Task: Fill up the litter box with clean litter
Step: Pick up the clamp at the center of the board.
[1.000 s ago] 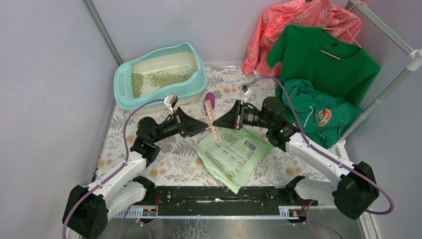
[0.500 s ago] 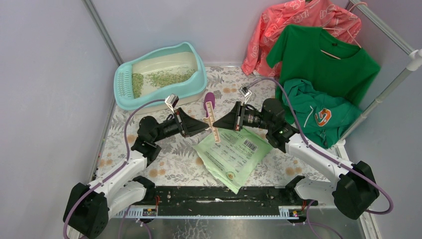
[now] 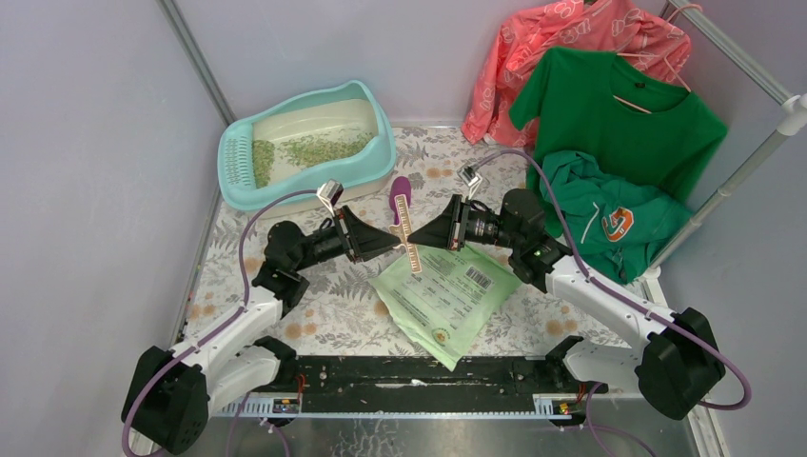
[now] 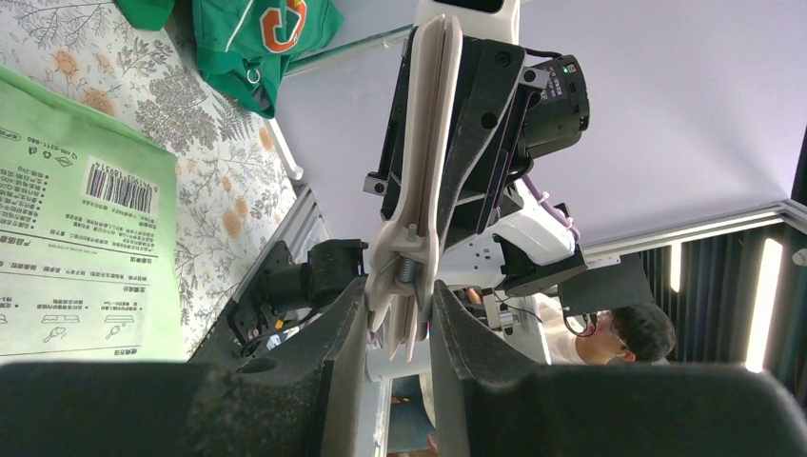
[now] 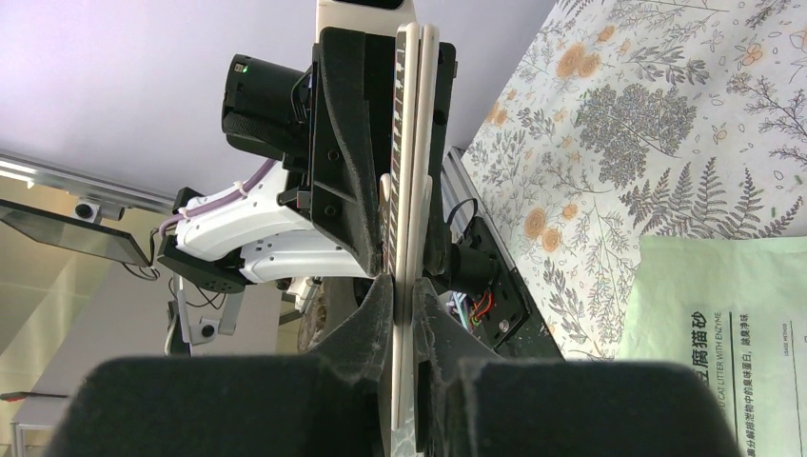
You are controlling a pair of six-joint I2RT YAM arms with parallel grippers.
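— Gripping what?
— My right gripper [image 5: 402,286] and left gripper [image 4: 397,295] both pinch the slim cream clip [image 3: 411,255].
— Around it?
— Glossy green bag [image 3: 447,295] just beside; purple scoop [image 3: 401,188] behind; turquoise litter box [image 3: 314,185] beyond-left, grainy clean litter [image 3: 319,148] inside.

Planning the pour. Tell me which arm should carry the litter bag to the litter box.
Left, probably: the litter box sits far left, on that arm's side, and the litter bag lies between both arms. First the left gripper and right gripper must free the bag clip they grip.
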